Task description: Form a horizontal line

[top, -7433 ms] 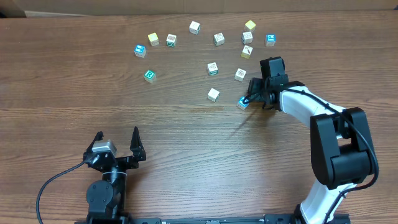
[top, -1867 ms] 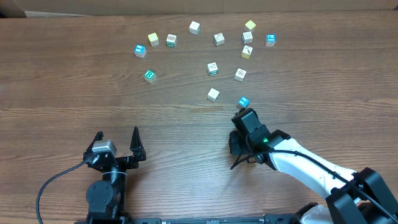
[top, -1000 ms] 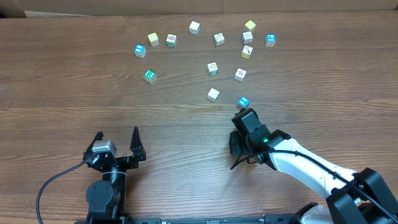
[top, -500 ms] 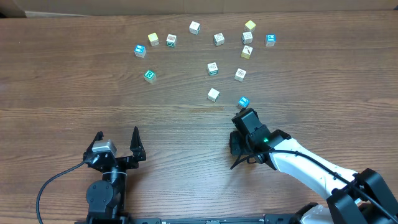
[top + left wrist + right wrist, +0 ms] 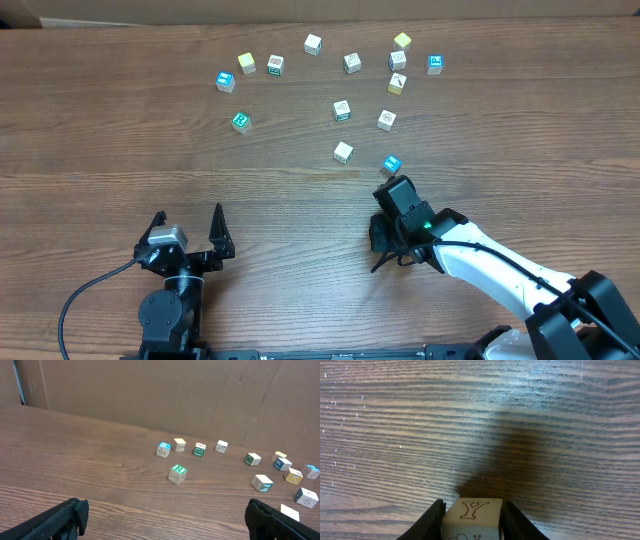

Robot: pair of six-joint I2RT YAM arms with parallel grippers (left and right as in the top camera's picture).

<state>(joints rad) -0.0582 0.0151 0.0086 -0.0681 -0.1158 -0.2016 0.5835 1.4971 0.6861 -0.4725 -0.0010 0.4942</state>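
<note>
My right gripper [image 5: 380, 243] is low over the front-middle of the table. In the right wrist view it [image 5: 472, 522] is shut on a white wooden cube [image 5: 472, 512] with a brown outlined "Y" on its top face. In the overhead view the arm hides this cube. No row of cubes edge to edge shows; the cubes lie scattered at the back. A blue-faced cube [image 5: 392, 164] lies just beyond my right gripper, and a white cube [image 5: 343, 152] lies to its left. My left gripper [image 5: 188, 232] is open and empty at the front left, its fingers [image 5: 60, 517] wide apart.
Several small cubes are spread along the back: a green-letter cube [image 5: 239, 121] [image 5: 177, 473], a blue one [image 5: 225, 80], yellow-faced ones [image 5: 402, 40] [image 5: 396, 83] and white ones with grey pictures [image 5: 341, 109]. A cardboard wall [image 5: 150, 395] stands behind the table.
Since the oldest frame my right arm has pulled back from beside the blue-faced cube to the front-middle of the table. Nothing has moved in the last two seconds.
</note>
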